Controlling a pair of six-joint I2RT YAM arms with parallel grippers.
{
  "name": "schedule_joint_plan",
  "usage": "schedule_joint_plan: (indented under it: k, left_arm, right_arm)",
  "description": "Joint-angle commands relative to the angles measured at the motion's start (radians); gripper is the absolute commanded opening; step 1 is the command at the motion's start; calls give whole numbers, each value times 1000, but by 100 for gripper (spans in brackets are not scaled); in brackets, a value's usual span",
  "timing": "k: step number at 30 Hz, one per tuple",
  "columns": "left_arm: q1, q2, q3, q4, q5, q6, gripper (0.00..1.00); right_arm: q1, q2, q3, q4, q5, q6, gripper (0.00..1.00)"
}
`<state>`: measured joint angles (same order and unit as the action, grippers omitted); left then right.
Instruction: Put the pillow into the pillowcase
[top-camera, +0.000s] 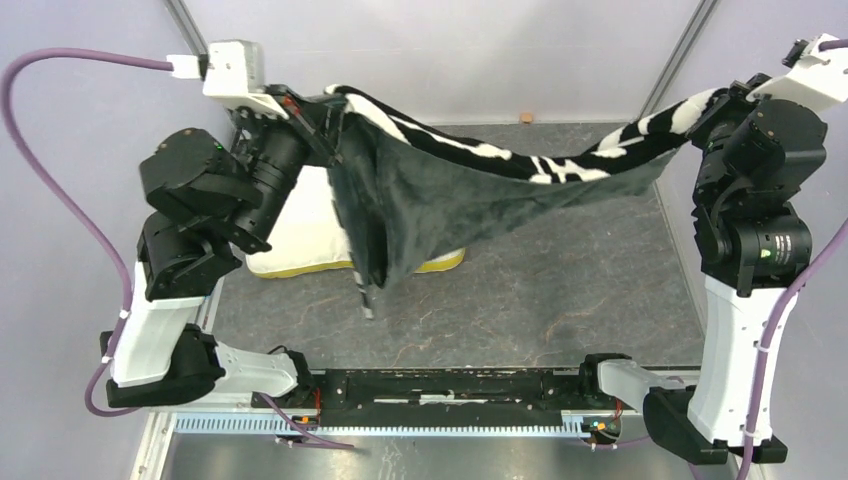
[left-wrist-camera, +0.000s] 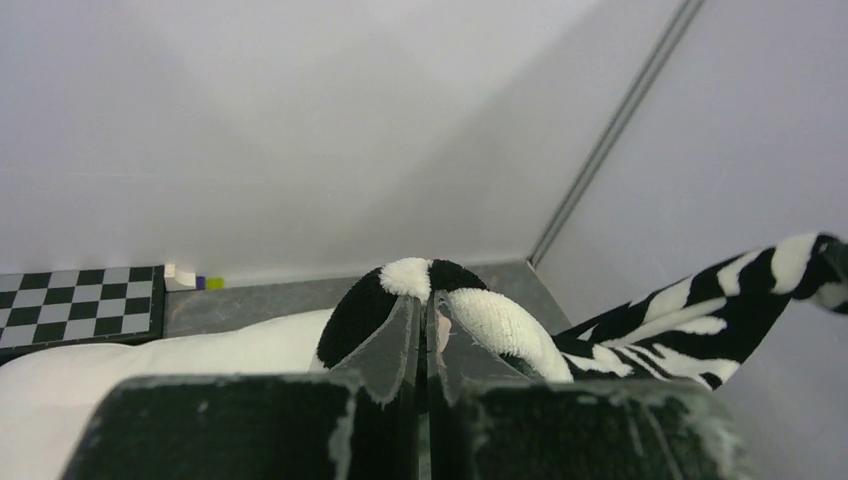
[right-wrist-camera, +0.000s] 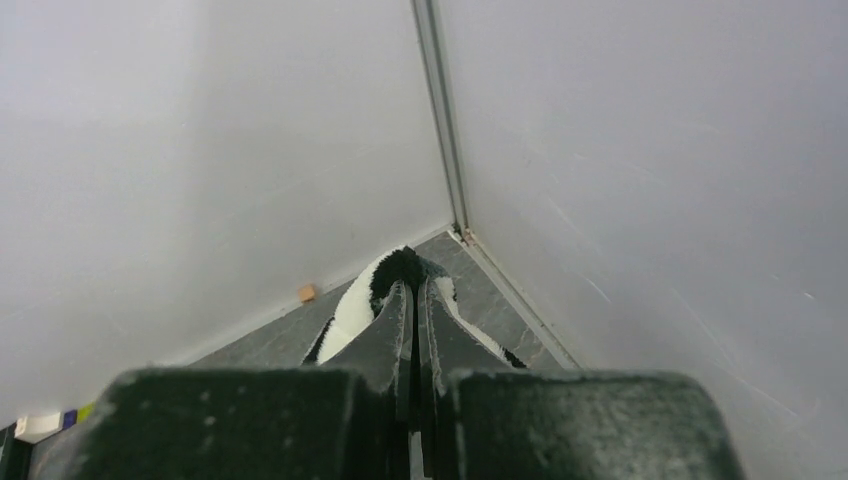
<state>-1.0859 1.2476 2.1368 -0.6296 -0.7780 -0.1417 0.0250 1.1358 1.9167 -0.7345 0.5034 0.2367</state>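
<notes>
Above the grey table (top-camera: 560, 300), soft zebra-striped, dark-plush pillowcase (top-camera: 470, 190) hangs stretched; insertion not begun.
My left gripper (left-wrist-camera: 425, 305) and right gripper (right-wrist-camera: 412, 300) each clamp a pillowcase end; plump cream-white quilted pillow (top-camera: 300, 220), yellow-edged, lies on the table underneath, fully outside.

table (top-camera: 560, 290): grey, mottled | on it: pillow (top-camera: 300, 225) left; small tan block (top-camera: 526, 117) far edge

**Two black-and-white arms with purple cables**

The left arm (top-camera: 190, 200) and right arm (top-camera: 760, 230) share white link shells and bulky black joint housings. A purple cable (top-camera: 60, 190) runs along each. The left gripper (left-wrist-camera: 425, 305) has dark fingers (left-wrist-camera: 385, 355) with chipped pale edges.
</notes>
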Motion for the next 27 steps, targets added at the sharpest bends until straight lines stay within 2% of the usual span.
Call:
schedule_joint_plan:
  k: [1,7,12,14,17,20,23,24,27]
  left_arm:
    - [0,-61,-84,-7,183,-16,3]
    - [-2,-216,-356,68,499,-40,2]
    - [-1,-311,-468,119,703,-66,3]
    - [-1,-328,-492,131,732,-90,2]
    - [-1,-321,-500,118,685,-134,3]
    - [-1,-244,-445,48,542,-192,2]
    - [13,-38,-272,-130,364,-224,2]
    - [58,41,-225,-170,378,-243,2]
    - [298,196,-227,-124,643,-351,2]
  right_arm:
    - [-4,-52,5,34,103,-28,0]
    - [-4,-156,-17,15,183,-54,0]
    - [-4,-261,-26,-6,234,-60,0]
    - [-4,-291,-18,-20,263,-72,0]
    - [-2,-311,-10,-45,293,-87,0]
    - [0,-303,-81,-18,309,-108,0]
    - [0,-230,-190,34,318,-124,0]
    - [-1,-201,-241,68,326,-130,0]
    - [-2,-68,-379,177,358,-162,0]
